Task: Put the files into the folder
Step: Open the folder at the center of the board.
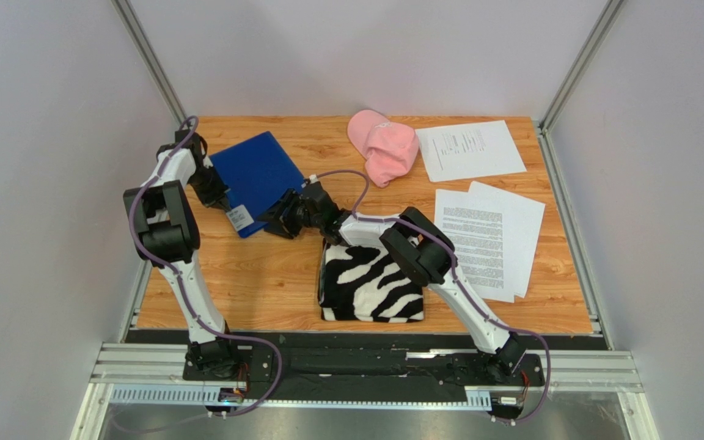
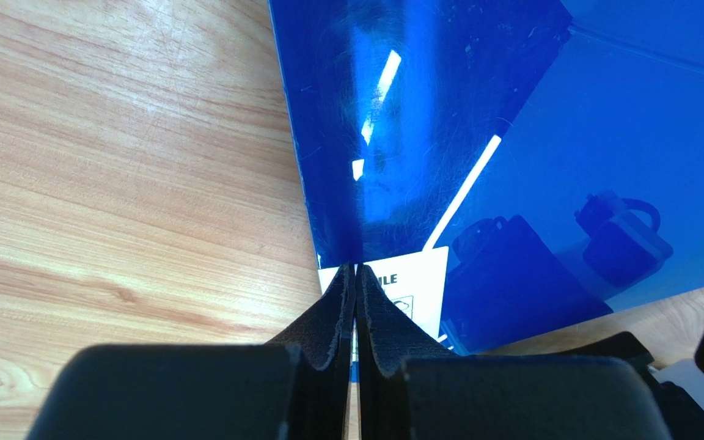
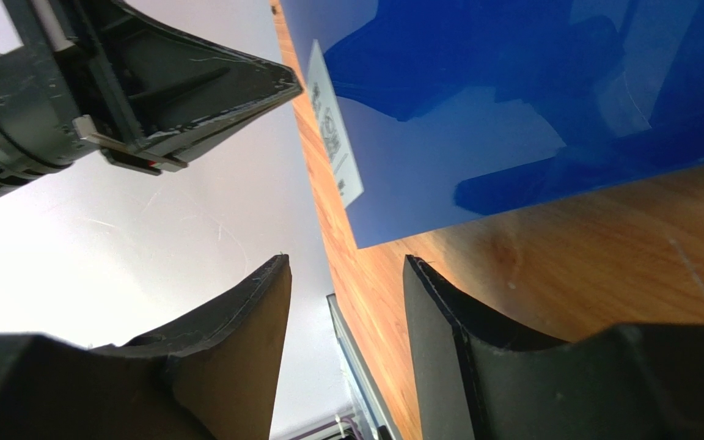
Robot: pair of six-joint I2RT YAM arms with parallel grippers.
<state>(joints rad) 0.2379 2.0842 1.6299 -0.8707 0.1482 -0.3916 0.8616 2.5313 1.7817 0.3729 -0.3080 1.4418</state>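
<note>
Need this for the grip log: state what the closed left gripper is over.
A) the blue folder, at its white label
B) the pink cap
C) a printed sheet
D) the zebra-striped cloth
A: the left wrist view shows the left gripper shut on nothing, over the blue folder, right at its white label.

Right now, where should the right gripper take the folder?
Probably the folder's near-right edge, by the label, low from the right: it is thin and flat, that edge faces the right gripper's open jaws, and the shut left gripper is over the label end.
</note>
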